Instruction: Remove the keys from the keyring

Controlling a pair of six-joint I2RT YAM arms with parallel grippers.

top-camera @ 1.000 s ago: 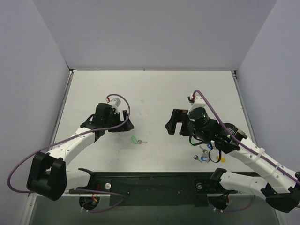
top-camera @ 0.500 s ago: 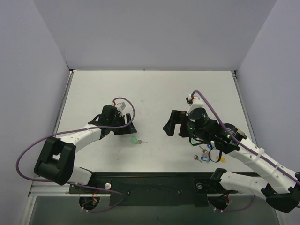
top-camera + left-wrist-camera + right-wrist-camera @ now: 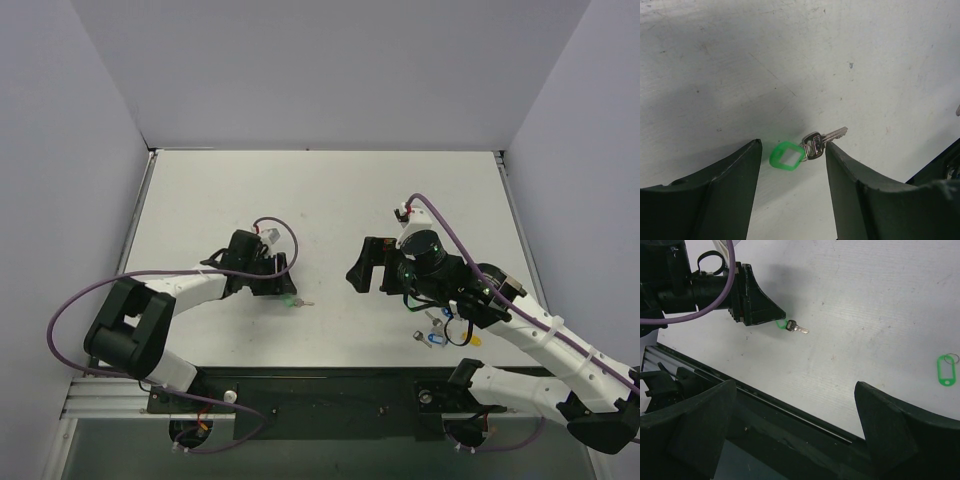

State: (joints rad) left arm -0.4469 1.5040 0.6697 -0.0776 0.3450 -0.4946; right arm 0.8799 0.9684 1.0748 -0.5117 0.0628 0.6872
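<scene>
A bright green plastic key tag point(image 3: 786, 156) and a bare silver key point(image 3: 824, 140) lie joined on the white table by a thin silver keyring point(image 3: 808, 148). My left gripper point(image 3: 792, 144) is open and low over the table, its fingers either side of them: the green tag is in the gap and the silver key's head is by the right finger. In the top view the keys point(image 3: 295, 299) sit at the tip of my left gripper point(image 3: 283, 288). My right gripper point(image 3: 362, 263) is open and empty, further right. The right wrist view shows the keys point(image 3: 792, 326) beside the left gripper point(image 3: 757, 307).
A green tag point(image 3: 946, 371) with a small loose ring point(image 3: 954, 358) lies on the table right of the keys. Small blue and yellow items point(image 3: 437, 338) lie under my right arm. A black rail point(image 3: 320, 385) runs along the near table edge.
My left gripper has moved right and nearer, from left of the keys to around them. My right gripper has shifted slightly. The keys have not moved.
</scene>
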